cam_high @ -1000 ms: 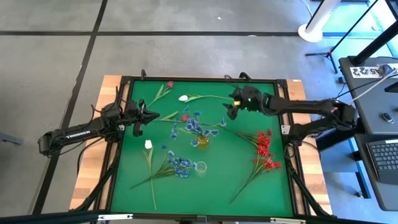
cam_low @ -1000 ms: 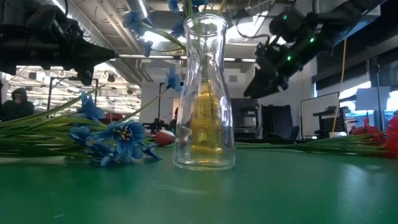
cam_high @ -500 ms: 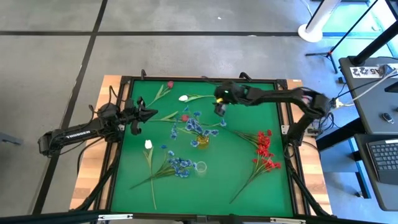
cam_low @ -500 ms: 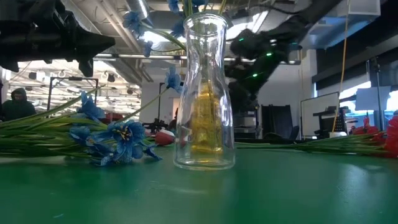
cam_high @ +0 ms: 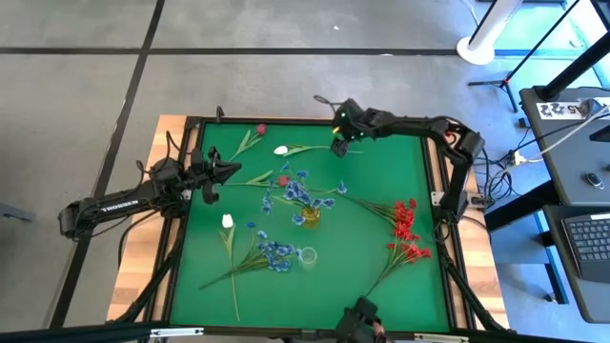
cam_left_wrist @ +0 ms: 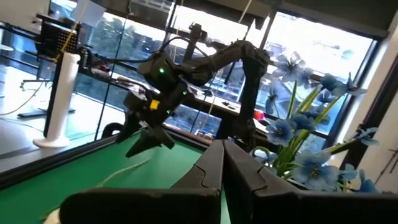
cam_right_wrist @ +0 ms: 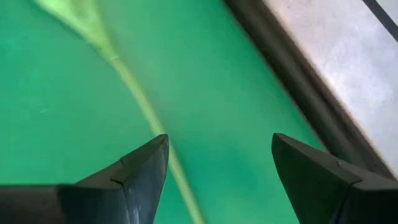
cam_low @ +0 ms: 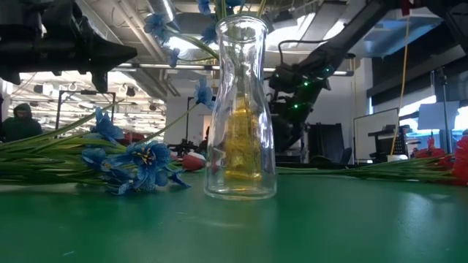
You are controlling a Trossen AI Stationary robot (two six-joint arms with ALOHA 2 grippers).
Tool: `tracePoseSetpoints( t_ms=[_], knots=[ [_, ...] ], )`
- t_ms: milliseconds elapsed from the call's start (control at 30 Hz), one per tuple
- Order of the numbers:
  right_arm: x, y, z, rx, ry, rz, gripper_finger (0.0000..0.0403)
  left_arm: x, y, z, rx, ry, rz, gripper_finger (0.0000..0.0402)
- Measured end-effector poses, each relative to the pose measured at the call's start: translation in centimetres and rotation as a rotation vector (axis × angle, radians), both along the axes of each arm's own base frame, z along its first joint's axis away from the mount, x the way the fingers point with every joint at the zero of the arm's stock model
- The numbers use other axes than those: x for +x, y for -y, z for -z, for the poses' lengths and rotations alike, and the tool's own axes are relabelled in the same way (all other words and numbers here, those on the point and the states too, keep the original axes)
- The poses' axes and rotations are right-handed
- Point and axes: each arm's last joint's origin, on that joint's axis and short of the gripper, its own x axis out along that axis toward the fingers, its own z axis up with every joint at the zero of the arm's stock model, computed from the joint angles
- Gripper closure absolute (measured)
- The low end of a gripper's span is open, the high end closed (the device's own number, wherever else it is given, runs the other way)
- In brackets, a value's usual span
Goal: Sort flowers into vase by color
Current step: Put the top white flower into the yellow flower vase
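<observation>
My right gripper point(cam_high: 338, 145) stands open near the table's far edge, tipped down. It is over the green stem point(cam_right_wrist: 140, 102) of a white bud point(cam_high: 281, 150), and the stem runs on the mat below the gap, close to one finger. My left gripper point(cam_high: 215, 171) waits shut at the table's left, holding nothing. Blue sprays point(cam_high: 300, 191) stand in the yellowish vase point(cam_high: 311, 215). A clear vase point(cam_low: 241, 109) stands nearer. On the mat lie a blue spray point(cam_high: 276, 252), another white bud point(cam_high: 227, 221), red buds point(cam_high: 260, 130) point(cam_high: 283, 180) and red sprays point(cam_high: 405, 233).
A black frame point(cam_high: 305, 121) rims the green mat, close behind my right gripper. The blue sprays lean out over the mat's middle point(cam_left_wrist: 305, 143). A dark object point(cam_high: 357, 324) shows at the near edge. Bare mat lies at the far right point(cam_high: 396, 167).
My right gripper has reached toward the table's far edge and a little left. It has sunk and tipped further down over the white bud's stem, and its fingers have stayed open. The flowers and vases have kept their places.
</observation>
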Motion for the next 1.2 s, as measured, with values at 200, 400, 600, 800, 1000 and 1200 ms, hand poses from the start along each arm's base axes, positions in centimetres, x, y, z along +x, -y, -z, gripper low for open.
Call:
tracePoseSetpoints(
  t_ms=[200, 400, 600, 800, 1000, 1200],
  knots=[
    [-0.1, 0.2, 0.5, 0.000, -0.022, -0.032, 0.0121, 0.1, -0.1, 0.6, -0.053, -0.051, 0.004, 0.0401],
    [0.7, -0.9, 0.6, 0.001, -0.020, -0.120, 0.0121, 0.6, -0.2, 1.4, -0.115, -0.127, 0.016, 0.0401],
    [0.7, -0.9, 0.6, 0.007, -0.014, -0.127, 0.0121, 1.5, -0.6, 0.6, -0.134, -0.179, 0.015, 0.0401],
    [0.8, -0.9, 0.7, 0.012, -0.013, -0.125, 0.0121, 2.7, -1.2, -0.2, -0.140, -0.289, 0.008, 0.0401],
    [1.4, -0.9, 3.4, 0.082, -0.029, -0.135, 0.0121, 3.4, -1.5, -0.2, -0.151, -0.329, 0.014, 0.0401],
    [2.0, -1.1, 4.6, 0.053, -0.077, -0.117, 0.0135, 3.5, -1.6, -0.1, -0.171, -0.333, 0.019, 0.0401]
  ],
)
